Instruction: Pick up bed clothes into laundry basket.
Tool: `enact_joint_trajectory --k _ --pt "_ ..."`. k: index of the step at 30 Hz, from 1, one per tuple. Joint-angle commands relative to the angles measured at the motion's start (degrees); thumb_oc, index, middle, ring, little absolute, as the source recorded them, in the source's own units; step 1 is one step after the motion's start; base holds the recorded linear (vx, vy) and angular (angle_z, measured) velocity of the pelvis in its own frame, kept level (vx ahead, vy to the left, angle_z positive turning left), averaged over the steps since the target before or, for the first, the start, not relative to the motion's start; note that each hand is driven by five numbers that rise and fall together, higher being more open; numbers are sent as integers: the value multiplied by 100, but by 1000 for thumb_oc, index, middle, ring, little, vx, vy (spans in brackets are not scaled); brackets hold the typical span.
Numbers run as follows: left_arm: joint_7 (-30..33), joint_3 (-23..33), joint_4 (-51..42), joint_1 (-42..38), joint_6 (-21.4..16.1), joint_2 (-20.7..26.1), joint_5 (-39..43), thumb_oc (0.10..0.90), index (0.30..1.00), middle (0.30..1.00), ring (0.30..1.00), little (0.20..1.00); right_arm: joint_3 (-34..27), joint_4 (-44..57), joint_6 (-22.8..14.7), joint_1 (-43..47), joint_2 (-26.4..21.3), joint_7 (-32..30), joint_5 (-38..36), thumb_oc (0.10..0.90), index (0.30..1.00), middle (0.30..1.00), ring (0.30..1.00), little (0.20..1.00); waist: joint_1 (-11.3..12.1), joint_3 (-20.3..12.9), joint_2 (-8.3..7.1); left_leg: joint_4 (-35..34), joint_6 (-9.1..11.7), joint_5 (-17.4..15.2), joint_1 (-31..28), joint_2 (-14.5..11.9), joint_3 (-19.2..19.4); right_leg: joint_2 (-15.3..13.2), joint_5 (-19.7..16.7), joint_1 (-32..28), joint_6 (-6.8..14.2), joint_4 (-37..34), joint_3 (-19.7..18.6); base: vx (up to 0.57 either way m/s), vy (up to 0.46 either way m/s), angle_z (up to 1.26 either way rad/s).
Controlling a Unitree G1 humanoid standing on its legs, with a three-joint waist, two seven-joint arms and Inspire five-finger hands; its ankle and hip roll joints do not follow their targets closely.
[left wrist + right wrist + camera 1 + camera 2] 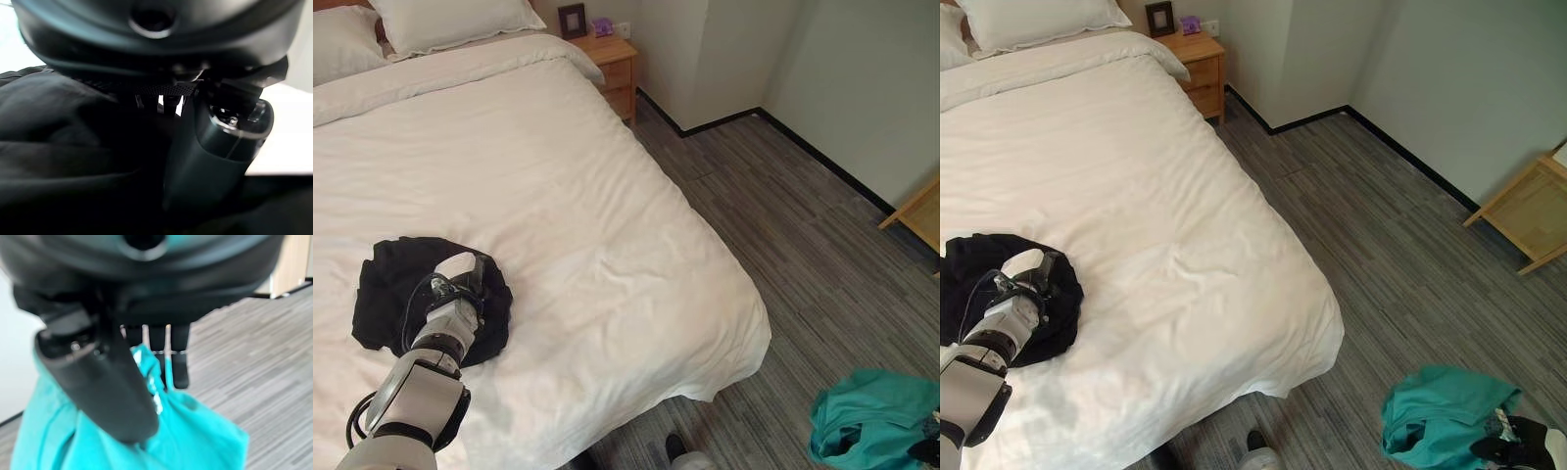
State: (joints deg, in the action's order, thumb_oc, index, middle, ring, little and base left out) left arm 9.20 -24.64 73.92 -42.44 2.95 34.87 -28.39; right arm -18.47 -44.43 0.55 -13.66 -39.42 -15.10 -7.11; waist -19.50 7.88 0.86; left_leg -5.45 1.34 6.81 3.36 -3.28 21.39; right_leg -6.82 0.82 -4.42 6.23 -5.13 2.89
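Left robot hand (460,286) presses into black garment (386,284), grip unclear; right robot hand (146,357) clutches teal cloth (1435,411).

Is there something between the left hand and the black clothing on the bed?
Nothing visible is in the way. The left hand is already on the black clothing, which lies on the white bed. The left wrist view shows dark fabric right at the hand; its fingers sink into it, so the grip is unclear.
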Motion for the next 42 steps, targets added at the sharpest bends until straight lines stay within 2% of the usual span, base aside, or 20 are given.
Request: enact_joint_trajectory --k 1,5,10,11,12,13,18,21,23,27,28,29,30,32,33,35,39,40,41,42 --pt "37 -28 197 -443 183 823 -702 800 900 900 900 900 -403 -27 -406 334 -546 -146 -80 400 300 300 300 300 450 -206 -57 45 235 -946 -801 -241 98 -224 -432 476 585 12 253 0 0 0" --pt "-58 -442 21 -666 151 1429 -1163 800 900 900 900 900 -149 -174 -414 467 -537 35 -43 400 300 300 300 300 509 -185 -46 45 236 -969 -859 -223 43 -252 -428 383 595 12 321 23 33 4" --pt "-186 -584 10 -560 141 1804 -1383 800 900 900 900 900 74 -59 -423 639 -610 166 33 400 300 300 300 300 586 -192 -42 45 234 -983 -909 -203 -15 -248 -402 295 593 12 385 21 27 17" --pt "-274 -577 2 -474 129 1828 -1385 653 679 679 679 679 124 -20 -409 684 -659 192 63 400 300 300 300 300 599 -198 -41 45 235 -961 -895 -202 -26 -247 -420 306 580 12 394 42 39 14" --pt "-347 -523 32 -363 120 1805 -1364 547 521 521 521 521 135 27 -402 706 -684 207 83 400 300 300 300 300 615 -190 -43 45 233 -989 -924 -200 -36 -250 -399 276 587 12 403 19 24 26" --pt "-442 -378 84 -168 89 1745 -1280 400 300 300 300 300 144 98 -374 707 -680 230 105 400 300 300 300 300 633 -190 -46 45 231 -994 -941 -197 -48 -249 -392 258 583 12 401 14 13 20" --pt "-604 38 76 362 37 1483 -978 400 300 300 300 300 117 328 -316 644 -708 281 172 400 300 300 300 300 675 -217 -51 45 229 -988 -941 -194 -74 -248 -381 226 557 12 421 11 8 5" --pt "-655 278 -89 772 15 1115 -650 400 300 300 300 300 123 110 -294 694 -719 304 148 400 300 300 300 300 717 -225 -73 45 220 -990 -950 -187 -113 -245 -358 208 529 12 458 5 -6 5" --pt "-645 355 -186 803 11 1041 -474 400 300 300 300 300 129 77 -298 729 -717 311 122 400 300 300 300 300 720 -220 -72 45 218 -992 -950 -187 -121 -246 -352 206 524 12 460 -8 -8 6" --pt "-308 565 -1343 327 -162 1095 711 400 300 300 300 300 172 -216 -273 864 -664 303 33 400 300 300 300 300 796 -191 -103 45 203 -990 -963 -194 -196 -247 -331 175 520 12 500 -10 -5 2" --pt "-311 569 -1352 329 -157 1102 714 400 300 300 300 300 174 -217 -273 871 -662 303 33 400 300 300 300 300 796 -195 -107 45 203 -966 -943 -195 -193 -246 -351 196 511 12 496 -47 -8 11" --pt "-37 523 -2439 -175 -201 982 1056 400 300 300 300 300 231 -182 -279 930 -582 300 6 400 300 300 300 300 805 -194 -133 45 192 -975 -942 -196 -244 -249 -339 175 518 12 520 -65 -9 12" --pt "108 544 -2930 -373 -281 948 1227 400 300 300 300 300 207 -81 -295 927 -535 282 -7 400 300 300 300 300 808 -196 -162 45 183 -942 -911 -196 -275 -259 -372 193 517 12 530 -50 7 10" --pt "208 587 -3328 -480 -368 936 1345 400 300 300 300 300 208 68 -303 897 -507 261 36 400 300 300 300 300 803 -204 -177 45 176 -938 -900 -194 -288 -270 -385 201 524 12 531 -34 21 2" --pt "445 682 -4305 -731 -600 869 1564 400 300 300 300 300 164 468 -383 861 -512 195 111 400 300 300 300 300 769 -233 -210 45 158 -946 -882 -180 -298 -288 -424 232 541 12 498 -22 48 -4" --pt "479 706 -4571 -787 -715 788 1684 400 300 300 300 300 134 671 -441 856 -518 150 144 400 300 300 300 300 743 -247 -223 45 146 -947 -869 -173 -294 -297 -453 262 557 12 467 -13 49 -3" --pt "502 802 -5967 -1045 -1126 -13 2374 400 300 300 300 300 -176 1865 -562 867 -516 -194 711 400 300 300 300 300 485 -232 -265 45 61 -1009 -860 -105 -39 -371 -740 496 714 12 171 -56 97 -22" --pt "501 801 -5970 -1045 -1123 -15 2374 400 300 300 300 300 -184 1875 -557 858 -512 -192 713 400 300 300 300 300 496 -238 -265 45 62 -1005 -853 -105 -31 -371 -745 507 713 12 162 -101 48 -55" --pt "467 668 -6388 -1148 -1331 -470 2579 400 300 300 300 300 -309 2356 -706 943 -467 -393 924 400 300 300 300 300 335 -170 -264 45 34 -1067 -873 -111 86 -402 -896 565 814 16 103 -81 22 -46" --pt "465 667 -6392 -1153 -1329 -472 2578 400 300 300 300 300 -327 2380 -695 930 -455 -393 934 400 300 300 300 300 353 -170 -271 45 32 -1030 -853 -110 102 -402 -932 592 806 12 87 -236 -10 -34"
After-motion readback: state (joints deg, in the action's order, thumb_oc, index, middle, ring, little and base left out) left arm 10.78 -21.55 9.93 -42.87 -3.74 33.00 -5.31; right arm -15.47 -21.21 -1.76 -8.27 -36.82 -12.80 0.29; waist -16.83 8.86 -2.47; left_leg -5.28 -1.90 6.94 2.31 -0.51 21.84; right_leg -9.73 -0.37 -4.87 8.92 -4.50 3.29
